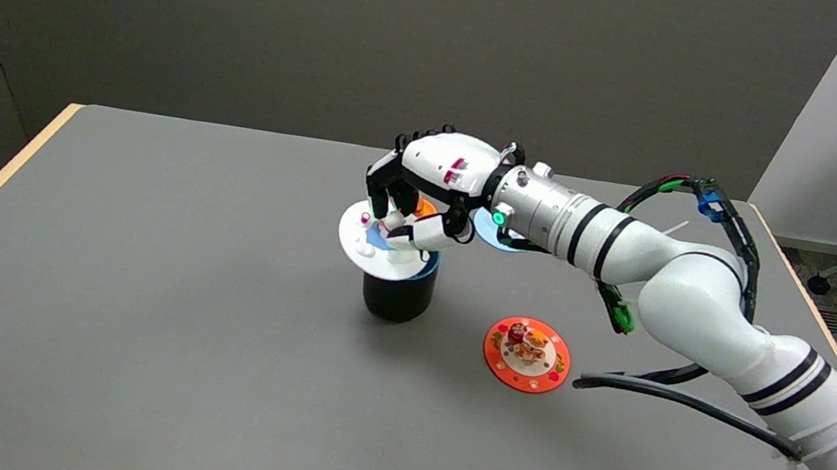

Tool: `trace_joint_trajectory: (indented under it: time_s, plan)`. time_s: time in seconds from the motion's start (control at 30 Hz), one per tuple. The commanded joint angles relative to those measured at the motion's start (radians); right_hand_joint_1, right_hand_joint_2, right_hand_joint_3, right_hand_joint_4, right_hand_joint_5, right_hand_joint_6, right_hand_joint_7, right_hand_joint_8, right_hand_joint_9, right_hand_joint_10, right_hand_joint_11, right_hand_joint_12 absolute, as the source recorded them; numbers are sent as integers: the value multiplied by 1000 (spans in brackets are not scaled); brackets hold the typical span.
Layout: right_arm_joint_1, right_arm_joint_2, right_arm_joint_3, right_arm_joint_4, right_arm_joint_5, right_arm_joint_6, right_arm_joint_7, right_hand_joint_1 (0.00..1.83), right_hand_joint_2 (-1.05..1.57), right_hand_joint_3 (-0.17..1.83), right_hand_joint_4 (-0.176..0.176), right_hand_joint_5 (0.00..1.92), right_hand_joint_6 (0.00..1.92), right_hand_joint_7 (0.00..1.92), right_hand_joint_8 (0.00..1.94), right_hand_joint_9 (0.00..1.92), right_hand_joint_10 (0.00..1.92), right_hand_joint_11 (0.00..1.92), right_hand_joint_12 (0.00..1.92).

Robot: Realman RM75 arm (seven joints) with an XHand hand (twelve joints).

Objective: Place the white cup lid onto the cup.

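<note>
A dark cup (398, 297) with a teal inner rim stands upright near the middle of the grey table (128, 291). The white cup lid (375, 247), with small coloured figures on top, lies over the cup's mouth, shifted to the left so that it overhangs that side and leaves a strip of teal rim showing on the right. My right hand (424, 194) reaches in from the right above the cup and pinches the lid's raised knob between thumb and fingers.
A red-orange lid (527, 354) with a decorated centre lies flat to the right of the cup. A pale blue lid (492, 231) shows behind my wrist, and a bit of an orange one (427, 208) peeks out behind my hand.
</note>
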Motion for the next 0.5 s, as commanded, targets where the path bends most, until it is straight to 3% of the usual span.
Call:
trace_joint_trajectory:
  time_s: [0.03, 0.5]
  plan:
    - [66, 7, -40, 84, -4, -13, -4, 1192, 996, 390, -4, 841, 1183, 881, 1364, 872, 888, 474, 249]
    - [93, 28, -73, 101, -4, -41, 4, 1188, 998, 395, -3, 835, 1193, 871, 1381, 872, 883, 478, 248]
